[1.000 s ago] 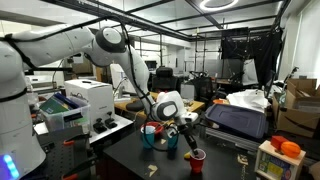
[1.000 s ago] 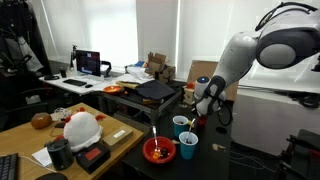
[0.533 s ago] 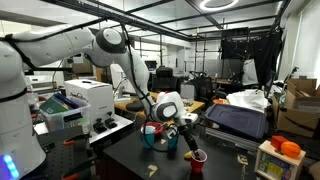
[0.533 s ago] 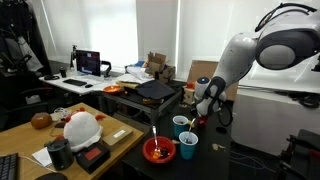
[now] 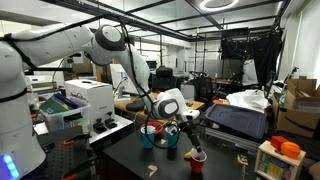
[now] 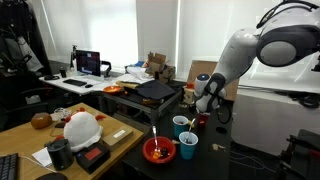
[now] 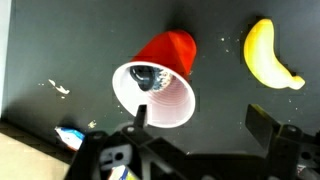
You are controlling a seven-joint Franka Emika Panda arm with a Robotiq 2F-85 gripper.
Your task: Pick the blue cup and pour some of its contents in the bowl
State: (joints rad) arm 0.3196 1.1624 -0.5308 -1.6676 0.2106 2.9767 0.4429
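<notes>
Claw (image 7: 200,122), jaws spread and empty, hangs over the red cup (image 7: 160,82), with a banana (image 7: 268,55) to its right. The blue cup (image 6: 187,147) stands apart, just right of the bowl (image 6: 159,151). Close here and you would take the wrong cup; descend off-centre and a finger may tip it.

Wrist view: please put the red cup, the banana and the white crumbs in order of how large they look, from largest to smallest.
1. red cup: it looks largest, though its rim stands nearer the camera, which may enlarge it.
2. banana: it looks somewhat smaller.
3. white crumbs: clearly the smallest.
</notes>
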